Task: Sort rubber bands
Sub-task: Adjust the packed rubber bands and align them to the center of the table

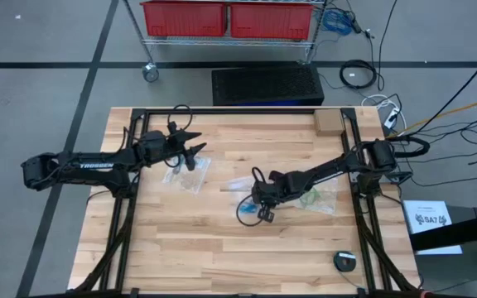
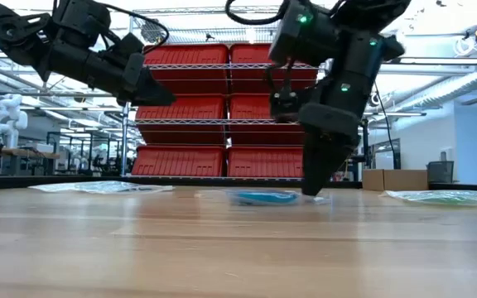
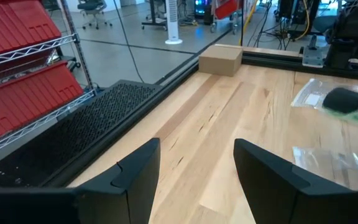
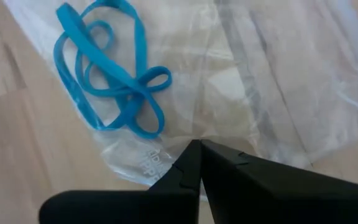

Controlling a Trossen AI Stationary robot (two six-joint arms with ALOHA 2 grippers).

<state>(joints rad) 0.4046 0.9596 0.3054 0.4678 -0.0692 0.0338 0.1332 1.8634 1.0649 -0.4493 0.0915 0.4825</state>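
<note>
Looking down from the high camera, I saw the right gripper [image 1: 263, 213] reaching toward the middle of the wooden table [image 1: 222, 257], its two fingers pressed together with nothing between them. Through the right wrist camera, those closed fingertips [image 4: 197, 155] rested at the edge of a clear plastic bag [image 4: 253, 81] lying flat on the wood. A tangle of blue rubber bands [image 4: 114, 78] lay inside the bag, just ahead of the fingertips and a little to one side, near them but not touching. From the low camera, the same blue rubber bands [image 2: 263, 197] showed as a flat heap on the table right beside the lowered right gripper [image 2: 315, 189]. I could also make out a second clear bag [image 1: 321, 199] with green bands inside it, lying under the right arm nearer the table's right edge, and a third bag [image 1: 187, 175] below the left gripper [image 1: 190, 142]. My left gripper hung raised above the table's far left part, fingers [image 3: 135, 174] spread apart and empty, well away from the blue bands. A small cardboard box [image 1: 327, 122] sat at the table's far edge.
</note>
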